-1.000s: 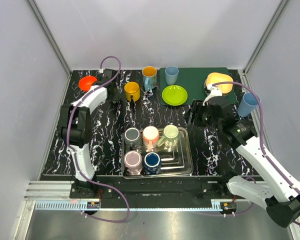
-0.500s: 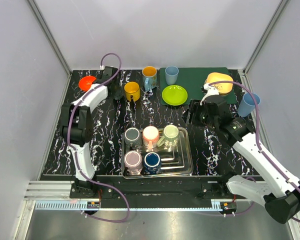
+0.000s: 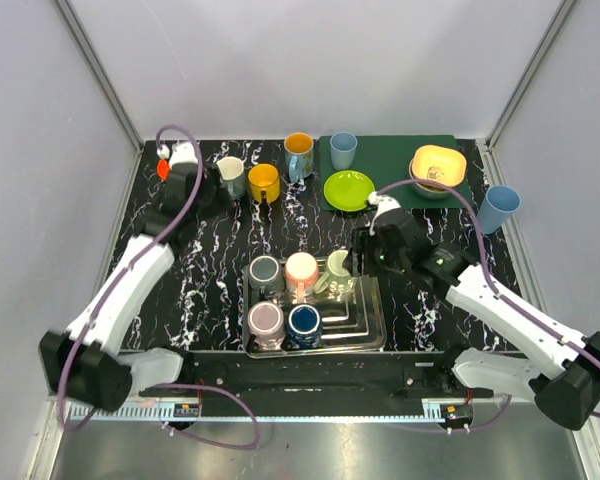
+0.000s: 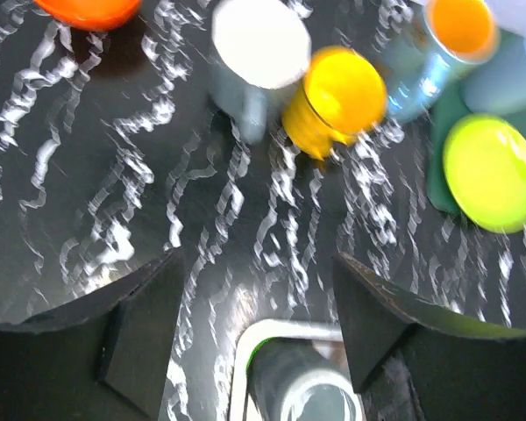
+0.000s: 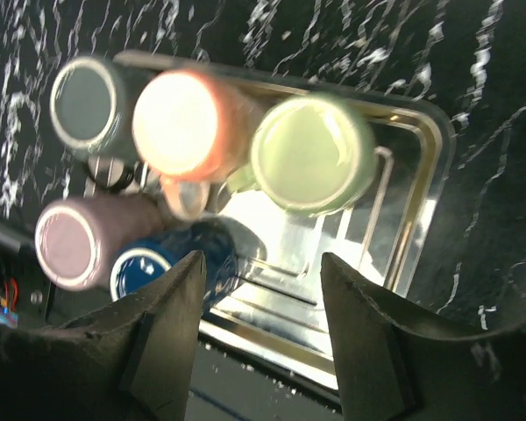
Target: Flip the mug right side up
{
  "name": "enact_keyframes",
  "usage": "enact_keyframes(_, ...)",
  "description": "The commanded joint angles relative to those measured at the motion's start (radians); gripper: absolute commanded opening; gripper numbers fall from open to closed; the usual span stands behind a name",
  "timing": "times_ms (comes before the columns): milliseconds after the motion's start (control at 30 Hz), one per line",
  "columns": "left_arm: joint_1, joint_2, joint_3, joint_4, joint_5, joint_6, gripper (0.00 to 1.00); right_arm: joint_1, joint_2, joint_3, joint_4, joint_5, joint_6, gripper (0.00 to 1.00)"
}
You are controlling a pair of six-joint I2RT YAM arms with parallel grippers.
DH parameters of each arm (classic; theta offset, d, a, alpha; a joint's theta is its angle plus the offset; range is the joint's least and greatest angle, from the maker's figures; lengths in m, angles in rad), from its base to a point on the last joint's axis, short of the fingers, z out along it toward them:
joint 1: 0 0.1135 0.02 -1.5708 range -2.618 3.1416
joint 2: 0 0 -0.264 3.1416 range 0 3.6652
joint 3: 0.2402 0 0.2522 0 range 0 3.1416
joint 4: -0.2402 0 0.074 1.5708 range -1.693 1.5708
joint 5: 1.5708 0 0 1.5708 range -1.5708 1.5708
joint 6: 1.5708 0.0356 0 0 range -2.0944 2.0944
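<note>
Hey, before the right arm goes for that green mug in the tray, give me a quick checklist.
1. Right gripper open and empty: ok.
2. Right gripper over the green mug: ok, mug lies just ahead of its fingertips.
3. Green mug bottom-up in the tray: ok, it seems.
4. Room beside it: not ok, the pink mug crowds its side.
5. Handle direction: cannot tell.
6. Left gripper away from the tray: ok, open near the white mug.

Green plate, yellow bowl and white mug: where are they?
green plate (image 3: 349, 190), top external view, its middle.
yellow bowl (image 3: 445, 158), top external view, its inside.
white mug (image 4: 259, 39), left wrist view, its white top.
</note>
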Motion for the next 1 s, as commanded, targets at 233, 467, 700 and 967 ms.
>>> enact_keyframes(233,-0.32,-0.516,-0.447,-0.137,-0.083,-0.198,0.66,0.393,0.044,-0.022,-0.041,0.169,0.193,0.61)
enact_keyframes(467,-0.423,-0.676,-0.433,-0.33,0.049,-0.192,0.66,0.415,-0.022,-0.05,-0.018,0.201,0.254,0.61)
enact_keyframes(700,-0.645,-0.526,-0.369,-0.464,0.115,-0.241,0.65,0.415,0.007,0.005,-0.057,0.243,0.185,0.62)
enact_keyframes(967,-0.753,-0.497,-0.516,-0.425,0.128,-0.418,0.65,0.415,-0.025,-0.019,-0.037,0.254,0.134,0.63)
